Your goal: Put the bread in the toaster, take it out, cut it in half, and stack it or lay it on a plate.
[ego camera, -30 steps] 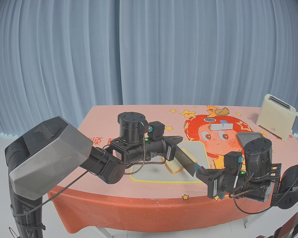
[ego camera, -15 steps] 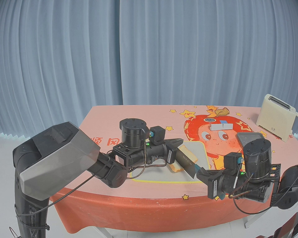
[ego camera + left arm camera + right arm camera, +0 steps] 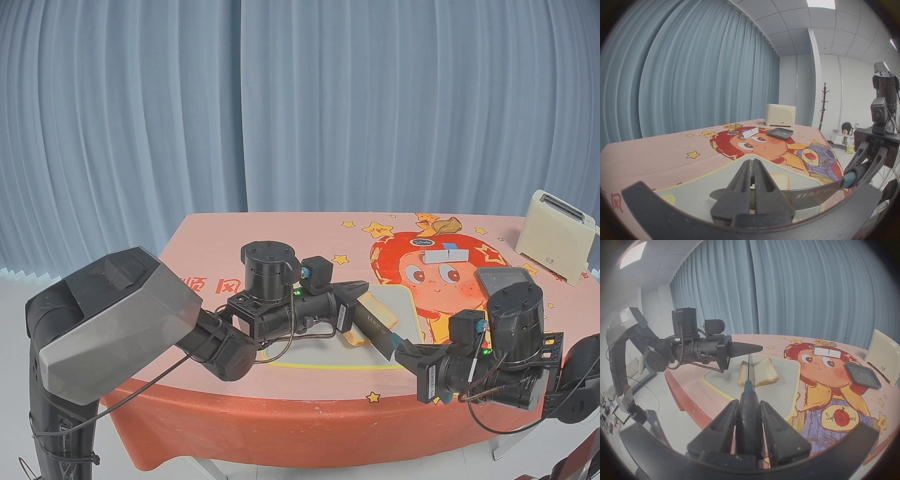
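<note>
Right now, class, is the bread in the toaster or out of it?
Out. The bread lies on the board under the knife; the toaster stands apart at the table's far edge.

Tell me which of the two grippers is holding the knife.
The right gripper, shut on the knife by its handle; the left gripper is shut and empty, close by the bread.

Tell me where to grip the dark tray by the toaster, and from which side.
Probably best: pinch the raised rim of the dark tray on the edge away from the toaster, coming down from above with one finger inside the rim and one outside. The tray lies flat and shallow, so nothing slips beneath it, and the toaster stands close on the other side.
</note>
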